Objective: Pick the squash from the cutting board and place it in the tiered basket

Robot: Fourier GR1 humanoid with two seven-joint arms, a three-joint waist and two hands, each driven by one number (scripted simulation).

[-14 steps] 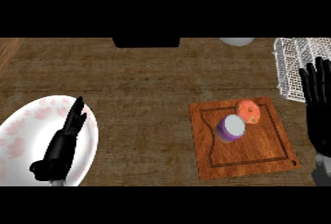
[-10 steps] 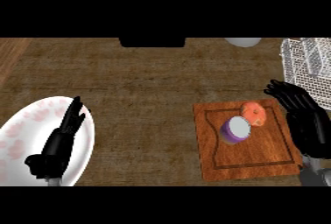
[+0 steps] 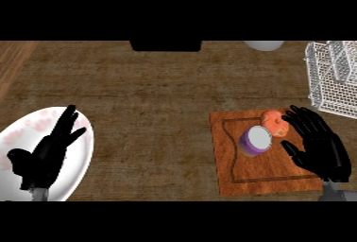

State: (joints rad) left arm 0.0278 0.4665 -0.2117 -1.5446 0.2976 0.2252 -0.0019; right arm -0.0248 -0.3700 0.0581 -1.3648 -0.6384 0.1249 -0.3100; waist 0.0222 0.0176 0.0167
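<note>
squash [image 3: 273, 121] on the far right part of the board [image 3: 237, 176], orange, lying just left of the right hand [image 3: 319, 147] and a little farther out than its palm. fingertips at the squash's right edge; touching or just beside, cannot tell. right hand open, fingers apart and fairly straight, thumb out toward the left, clamped on nothing. long axis of the squash hard to read: looks rounded, perhaps slightly longer from near to far, partly hidden by the fingers. purple jar [image 3: 256, 141] with a pale lid just near-left of the squash, seemingly touching it, so little room on that side for the thumb. basket [image 3: 333, 80], white wire, at the far right of the bench [image 3: 153, 104], beyond the board and well apart from the squash. right hand clearly the nearer one; left hand [image 3: 47, 153] far off at the left, open with straight fingers over the plate [image 3: 20, 134], resting. likely next: a short reach left and far to close round the squash, then a lift away toward the far right. risk, as a judgement: nudging the jar while closing.

count: one squash, one board, one jar, one basket, one plate, two hands. also one black block [image 3: 166, 46] and one pale round thing [image 3: 263, 45] at the far edge.
</note>
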